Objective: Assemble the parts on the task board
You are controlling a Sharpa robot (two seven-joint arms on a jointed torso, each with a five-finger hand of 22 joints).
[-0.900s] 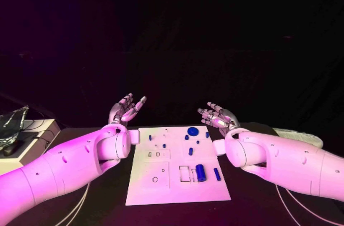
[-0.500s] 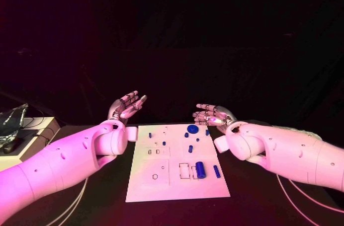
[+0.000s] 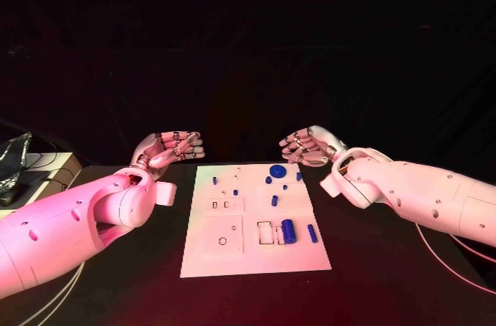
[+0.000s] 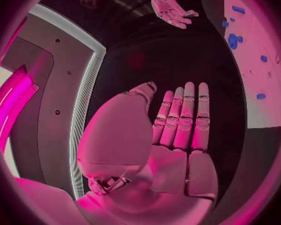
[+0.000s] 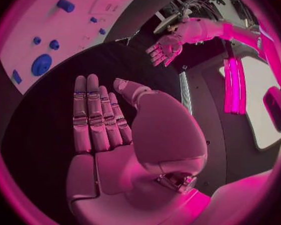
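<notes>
The white task board [image 3: 253, 251] lies flat in the middle of the black table. Several blue parts lie on it: a round disc [image 3: 277, 170] at the far edge, small pegs [image 3: 275, 200] around the middle, and a thick cylinder [image 3: 289, 231] beside a thin peg [image 3: 312, 233] nearer me. My left hand [image 3: 168, 148] hovers past the board's far left corner and holds nothing. My right hand [image 3: 307, 147] hovers past the far right corner, also empty. In the wrist views, the left hand [image 4: 178, 135] and the right hand [image 5: 103, 130] each show straight fingers side by side over bare table.
A pale box with a crumpled grey thing [image 3: 21, 172] on it sits at the table's left edge. Cables run over the table on the near left [image 3: 62, 297] and on the right [image 3: 455, 261]. The board [image 5: 72, 25] lies off to the side of my right palm.
Both hands have turned and drawn their spread fingers together. The left hand has risen a little; the right hand has stayed at about the same height.
</notes>
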